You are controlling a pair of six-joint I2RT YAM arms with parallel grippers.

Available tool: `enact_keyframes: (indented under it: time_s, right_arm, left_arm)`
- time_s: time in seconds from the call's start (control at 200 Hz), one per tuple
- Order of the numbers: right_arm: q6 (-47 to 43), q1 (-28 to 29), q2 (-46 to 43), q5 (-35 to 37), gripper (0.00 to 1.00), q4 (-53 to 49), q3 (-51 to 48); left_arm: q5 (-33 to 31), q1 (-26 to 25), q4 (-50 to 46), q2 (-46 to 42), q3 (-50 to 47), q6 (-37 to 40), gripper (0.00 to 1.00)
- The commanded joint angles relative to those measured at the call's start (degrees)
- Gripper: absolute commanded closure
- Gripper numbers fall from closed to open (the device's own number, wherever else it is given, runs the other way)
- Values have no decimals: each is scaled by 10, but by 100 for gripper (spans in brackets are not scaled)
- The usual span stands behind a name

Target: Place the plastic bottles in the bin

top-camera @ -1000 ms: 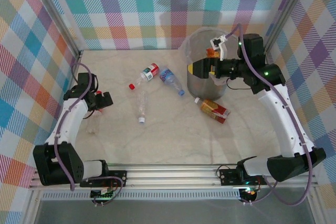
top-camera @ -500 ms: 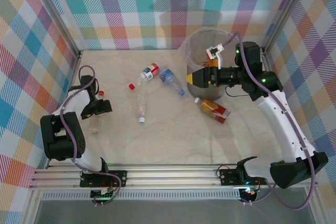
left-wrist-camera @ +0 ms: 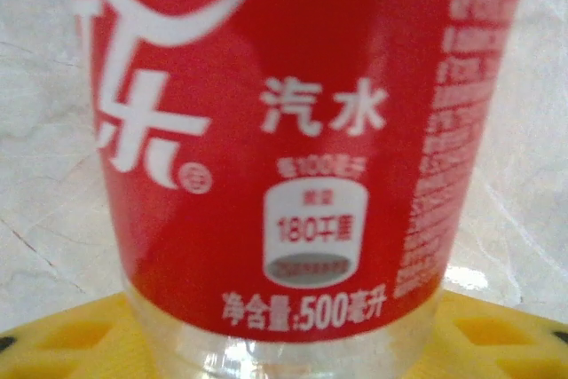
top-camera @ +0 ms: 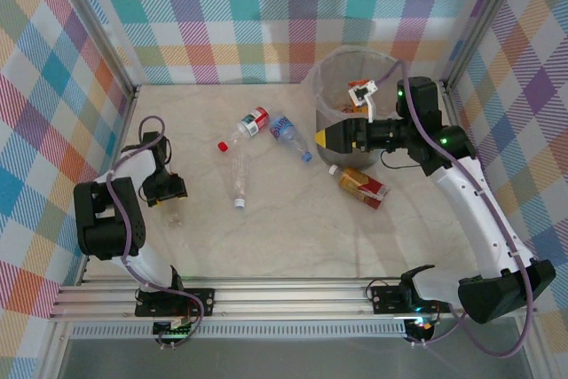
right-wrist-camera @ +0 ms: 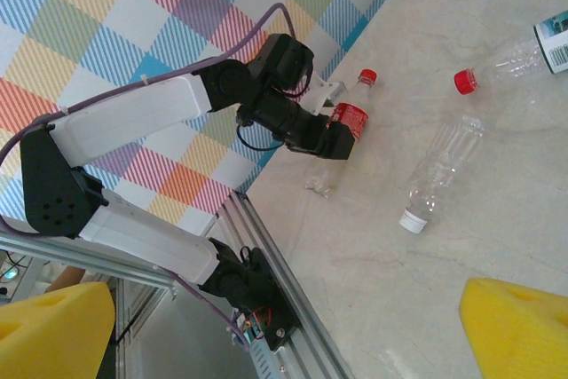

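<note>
Near the left wall a clear bottle with a red label point(top-camera: 173, 213) point(left-wrist-camera: 293, 130) point(right-wrist-camera: 351, 117) lies on the table. My left gripper point(top-camera: 164, 188) point(right-wrist-camera: 318, 139) is closing on it, the yellow pads point(left-wrist-camera: 62, 343) flanking its clear base. My right gripper point(top-camera: 322, 138) point(right-wrist-camera: 284, 335) hangs open and empty by the left side of the grey bin point(top-camera: 342, 155), which holds an orange-labelled bottle point(top-camera: 356, 104). Loose on the table are a red-capped bottle point(top-camera: 253, 122) point(right-wrist-camera: 506, 64), a blue-labelled one point(top-camera: 286, 130), a white-capped clear one point(top-camera: 238, 179) point(right-wrist-camera: 444, 161) and a brown-labelled one point(top-camera: 362, 185).
Plaid walls close the table on the left, back and right. An aluminium rail point(top-camera: 293, 295) point(right-wrist-camera: 266, 246) runs along the near edge with both arm bases on it. The brown-labelled bottle lies right below the bin and under the right arm.
My left gripper has slid nearer along the left wall and is closing around the red-labelled bottle, which has shifted slightly. My right gripper has moved slightly nearer.
</note>
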Motion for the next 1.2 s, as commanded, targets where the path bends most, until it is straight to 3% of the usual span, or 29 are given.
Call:
enact_keyframes:
  time_s: [0.0, 0.175, 0.435, 0.635, 0.91, 1.195]
  right_arm:
    - [8, 3, -15, -13, 0, 28, -10]
    - [27, 3, -20, -8, 0, 39, -30]
    - [142, 3, -27, 28, 0, 139, -99]
    - [177, 14, -11, 4, 0, 209, -134]
    - [188, 51, 25, 19, 1, 248, -124]
    - [184, 84, 61, 61, 1, 251, -102]
  left_arm:
    - [23, -6, -31, 6, 16, -6, 46]
    - [91, -40, -40, -53, 39, -13, 48]
    - [351, -129, 51, -159, 45, -26, 47]
    - [486, -230, 156, -195, 43, -57, 48]
    - [551, -328, 281, -191, 64, -167, 49]
    - [564, -395, 350, -170, 90, -240, 51]
